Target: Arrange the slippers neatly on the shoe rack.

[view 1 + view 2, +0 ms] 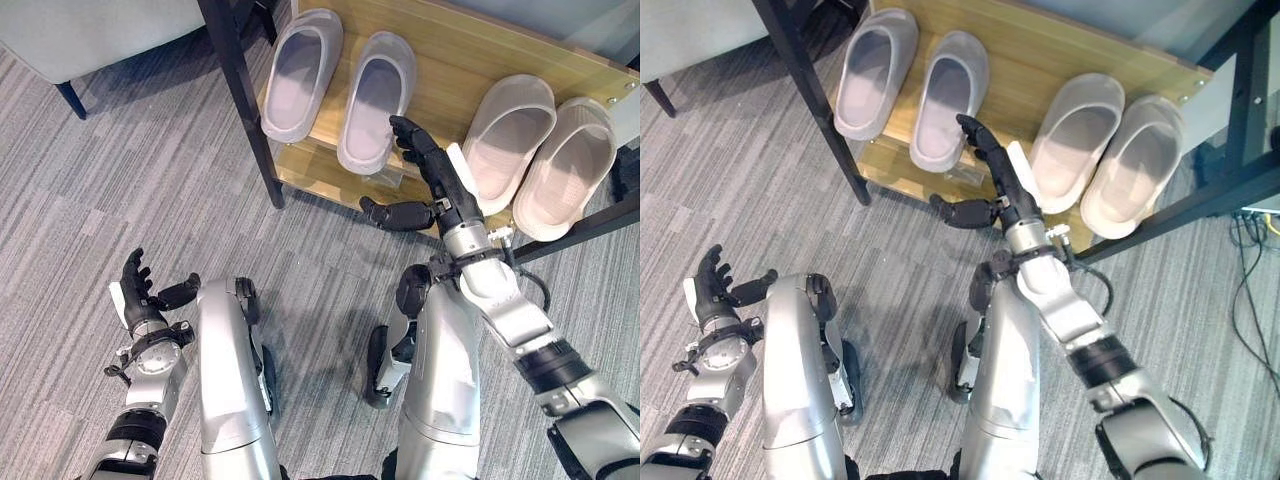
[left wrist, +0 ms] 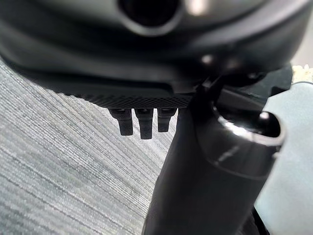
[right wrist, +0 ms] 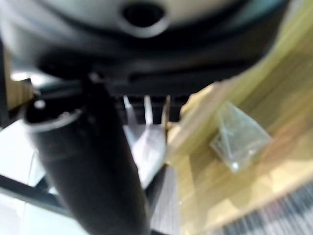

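A wooden shoe rack with black legs holds four slippers on its upper shelf: a grey pair, the left grey slipper and the right grey slipper, side by side toward the robot's left, and a beige pair, the inner beige slipper and the outer beige slipper, toward its right, with bare wood between the pairs. The right hand reaches over the shelf's front edge, fingers straight and spread from the thumb, their tips at the heel end of the right grey slipper; whether they touch it cannot be told from the head views. A lower shelf shows beneath, largely hidden by the upper one and the arm. The right wrist view adds what the head views miss: a small clear plastic bag lying on the wood, and a pale slipper just past the straight fingertips. The left hand hangs low over the grey striped carpet, well away from the rack, fingers loosely extended and holding nothing; its wrist view shows fingertips above carpet. A pale upholstered seat on dark legs is cut off at the upper left corner. Cables lie on the carpet past the rack's right end in the right eye view.
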Robot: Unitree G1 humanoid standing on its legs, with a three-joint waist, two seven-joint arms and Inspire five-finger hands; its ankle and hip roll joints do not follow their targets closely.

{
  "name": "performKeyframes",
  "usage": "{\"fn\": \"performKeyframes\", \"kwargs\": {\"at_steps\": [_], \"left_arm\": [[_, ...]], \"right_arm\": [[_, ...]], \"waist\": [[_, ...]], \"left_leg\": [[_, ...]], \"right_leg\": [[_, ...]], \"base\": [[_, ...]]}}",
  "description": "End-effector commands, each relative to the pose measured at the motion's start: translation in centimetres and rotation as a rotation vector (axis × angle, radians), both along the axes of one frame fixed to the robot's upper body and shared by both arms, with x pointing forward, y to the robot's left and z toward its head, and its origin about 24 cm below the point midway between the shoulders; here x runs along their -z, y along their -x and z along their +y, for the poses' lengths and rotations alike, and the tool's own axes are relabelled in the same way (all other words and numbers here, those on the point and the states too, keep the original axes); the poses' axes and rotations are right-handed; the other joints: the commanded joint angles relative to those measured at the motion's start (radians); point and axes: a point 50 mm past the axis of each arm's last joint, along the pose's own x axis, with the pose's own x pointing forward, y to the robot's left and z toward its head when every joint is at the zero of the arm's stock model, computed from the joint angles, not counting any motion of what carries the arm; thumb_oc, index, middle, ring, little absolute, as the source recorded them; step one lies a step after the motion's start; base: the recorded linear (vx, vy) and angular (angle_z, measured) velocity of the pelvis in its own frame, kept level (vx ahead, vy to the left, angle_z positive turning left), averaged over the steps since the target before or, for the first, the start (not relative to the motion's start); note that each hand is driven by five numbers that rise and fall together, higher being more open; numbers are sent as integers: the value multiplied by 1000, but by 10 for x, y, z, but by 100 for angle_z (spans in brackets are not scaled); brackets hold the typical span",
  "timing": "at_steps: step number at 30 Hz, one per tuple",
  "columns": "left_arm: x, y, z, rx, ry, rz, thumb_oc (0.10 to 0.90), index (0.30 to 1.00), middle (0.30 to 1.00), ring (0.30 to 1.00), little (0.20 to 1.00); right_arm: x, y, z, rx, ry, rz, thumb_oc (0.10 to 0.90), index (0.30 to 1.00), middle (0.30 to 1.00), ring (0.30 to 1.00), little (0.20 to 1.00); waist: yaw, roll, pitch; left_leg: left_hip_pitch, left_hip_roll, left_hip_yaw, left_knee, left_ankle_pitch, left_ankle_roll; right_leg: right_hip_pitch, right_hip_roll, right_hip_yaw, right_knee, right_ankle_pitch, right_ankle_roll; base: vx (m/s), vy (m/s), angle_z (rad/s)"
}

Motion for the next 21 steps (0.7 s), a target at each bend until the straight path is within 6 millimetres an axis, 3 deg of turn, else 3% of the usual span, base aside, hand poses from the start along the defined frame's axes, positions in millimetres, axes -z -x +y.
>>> {"fn": "performKeyframes", "kwargs": {"at_steps": [1,13,21], "left_arm": [[-35,-6,17,-4,-113,-119,800,900,900,900,900],[-39,-15,13,30,-106,-128,800,900,900,900,900],[-35,-12,15,20,-91,-121,800,900,900,900,900]], "right_arm": [[-73,9,17,-92,-66,-276,800,900,900,900,900],[-90,-8,68,-251,-50,-209,800,900,900,900,900],[-101,-6,71,-218,-24,-284,800,900,900,900,900]], "waist": [[65,-14,-41],[80,-9,-41],[84,2,-41]], "left_leg": [[-16,-15,-34,-72,83,32],[-16,-17,-34,-77,94,31],[-16,-19,-34,-83,96,31]], "right_leg": [[56,-9,150,19,-52,38],[56,-10,148,13,-43,37],[56,-9,151,9,-41,41]], "base": [[0,0,0],[0,0,0],[0,0,0]]}}
